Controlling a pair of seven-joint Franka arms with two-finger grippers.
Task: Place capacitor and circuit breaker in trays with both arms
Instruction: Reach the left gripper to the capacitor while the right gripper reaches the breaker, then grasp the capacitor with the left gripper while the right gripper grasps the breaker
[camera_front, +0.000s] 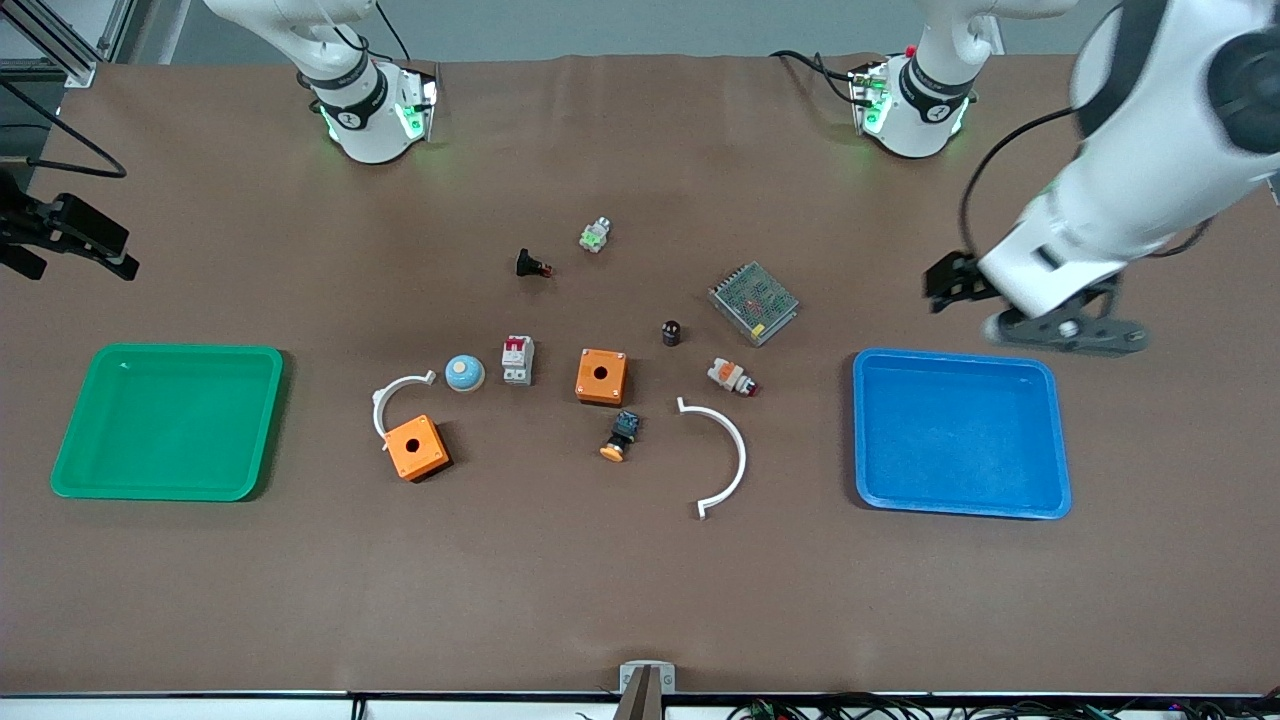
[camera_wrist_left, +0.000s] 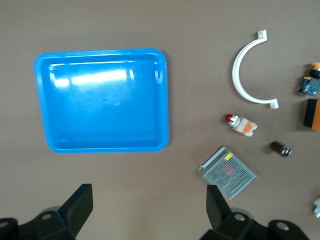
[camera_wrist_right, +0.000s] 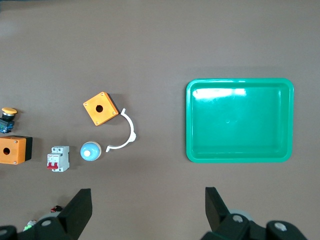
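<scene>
The capacitor (camera_front: 671, 332), a short dark cylinder, stands mid-table beside an orange box (camera_front: 602, 376); it also shows in the left wrist view (camera_wrist_left: 281, 148). The circuit breaker (camera_front: 517, 359), a white-grey block with red levers, lies beside a blue-white dome (camera_front: 465, 373); it also shows in the right wrist view (camera_wrist_right: 59, 158). My left gripper (camera_front: 942, 288) hangs open and empty over bare table by the blue tray (camera_front: 960, 432), its fingers wide apart in its wrist view (camera_wrist_left: 149, 210). My right gripper (camera_front: 105, 250) hangs open and empty over bare table above the green tray (camera_front: 170, 420), and shows in its own wrist view (camera_wrist_right: 148, 210).
Also mid-table are a second orange box (camera_front: 417, 447), two white arcs (camera_front: 720, 455) (camera_front: 395, 395), a metal mesh box (camera_front: 753, 302), a white-orange part with a red tip (camera_front: 732, 377), an orange-capped button (camera_front: 621, 435), a black push-button (camera_front: 532, 265) and a green-lit part (camera_front: 596, 235).
</scene>
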